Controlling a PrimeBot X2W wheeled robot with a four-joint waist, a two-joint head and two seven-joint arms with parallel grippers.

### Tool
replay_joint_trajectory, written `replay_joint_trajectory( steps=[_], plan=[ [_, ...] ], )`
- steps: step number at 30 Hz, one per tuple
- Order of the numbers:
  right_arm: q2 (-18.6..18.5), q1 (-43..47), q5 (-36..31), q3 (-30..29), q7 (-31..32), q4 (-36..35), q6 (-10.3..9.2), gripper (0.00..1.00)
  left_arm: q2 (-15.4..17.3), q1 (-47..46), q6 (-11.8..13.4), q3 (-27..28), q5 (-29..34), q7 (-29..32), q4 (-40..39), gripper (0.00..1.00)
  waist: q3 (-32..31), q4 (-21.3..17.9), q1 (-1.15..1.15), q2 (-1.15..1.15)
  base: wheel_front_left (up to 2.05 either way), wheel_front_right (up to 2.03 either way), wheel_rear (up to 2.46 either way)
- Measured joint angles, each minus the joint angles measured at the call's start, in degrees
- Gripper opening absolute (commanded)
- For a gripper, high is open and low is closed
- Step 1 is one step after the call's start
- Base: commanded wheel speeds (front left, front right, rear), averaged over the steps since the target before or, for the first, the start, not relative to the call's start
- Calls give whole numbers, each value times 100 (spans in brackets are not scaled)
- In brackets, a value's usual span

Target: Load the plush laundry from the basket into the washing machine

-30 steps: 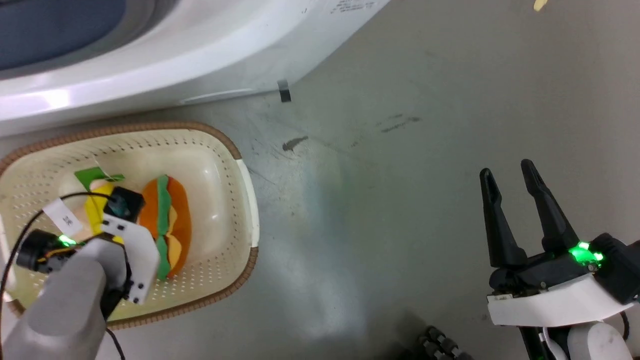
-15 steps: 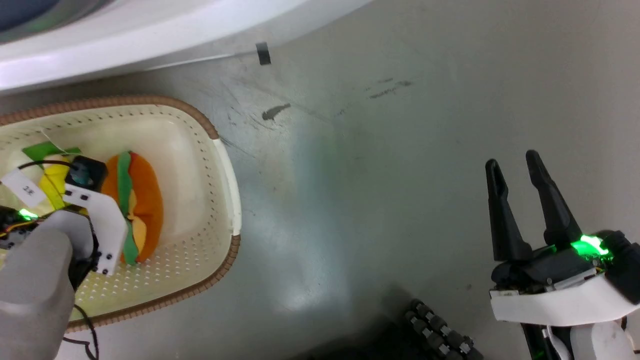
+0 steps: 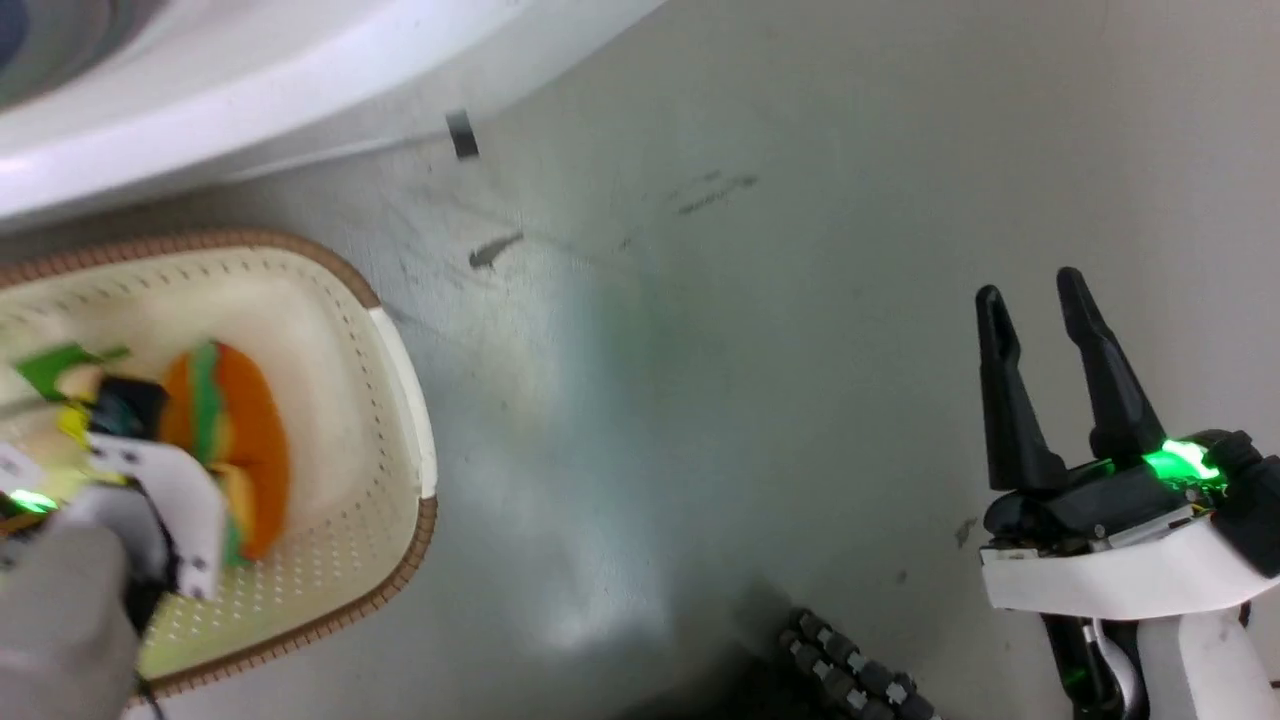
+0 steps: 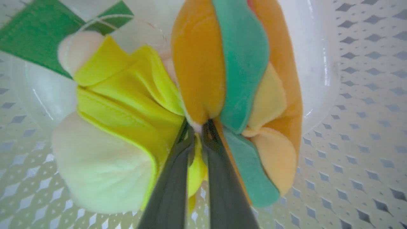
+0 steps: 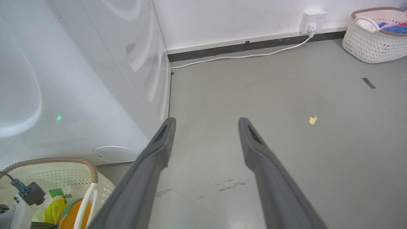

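Pinching is what the left gripper (image 4: 197, 125) is doing right now: its two fingers are pressed nearly together inside the basket (image 4: 349, 127), with a fold of yellow cloth caught in the gap. That cloth looks like it belongs to the doll (image 4: 120, 95), but the tips sit right on the seam where the doll meets the burger plush (image 4: 241, 63), so I honestly can't tell if the burger's edge is nipped too. Both toys lie side by side, touching, on the basket's floor.

My take on doing the lift well: go straight up and slowly, because a thin fold like that could slide out. Watch whether one toy or both come up. Get clear of the basket's brown rim (image 3: 425, 520) before swinging toward the washing machine (image 3: 250, 90), which sits just behind the basket's far side.

The right gripper (image 3: 1030, 290) hangs well off to the basket's right over the bare floor (image 3: 750, 350), fingers spread with nothing between them. Seems fine to leave it there.

As for writing: nothing readable. The green tag (image 4: 28, 35) by the doll shows no print from this side, and the head view is blurred around the basket. A scrap of black tape (image 3: 461, 133) on the floor beyond the basket is blank too.
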Motion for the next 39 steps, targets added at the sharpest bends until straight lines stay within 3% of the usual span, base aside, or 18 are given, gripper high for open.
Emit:
replay_joint_trajectory(
  steps=[1,5,12,19,31,35,39],
  plan=[
    [-1,37,-134,-114,-1,89,0,100,-255,205,-8,-102,24,-438,12,0,-354,77,0,0,0,0,0],
    [-2,232,-410,-220,-1,199,0,100,-697,404,-48,-138,-64,-854,54,0,-957,305,0,0,0,0,0],
    [-1,600,-821,-430,-1,310,0,100,-1103,915,-33,2,-314,-1690,126,0,-2087,774,-1,0,0,0,0],
    [-1,868,-1089,-611,-1,357,0,100,-1489,1504,79,166,-432,-1923,-296,0,-3000,1316,-2,0,0,0,0],
    [0,1160,-1259,-648,-1,308,0,100,-1667,2858,566,1412,-15,-1951,-3220,0,-3903,2114,-2,0,0,0,0],
    [0,1157,-1266,-617,-1,274,0,100,-1711,2997,603,1916,468,-1951,-4414,0,-3868,2209,-1,0,0,0,0],
    [-1,1140,-1263,-558,-1,188,0,100,-1759,2983,456,2391,832,-1951,-5361,0,-3658,2180,0,0,0,0,0]
  ],
)
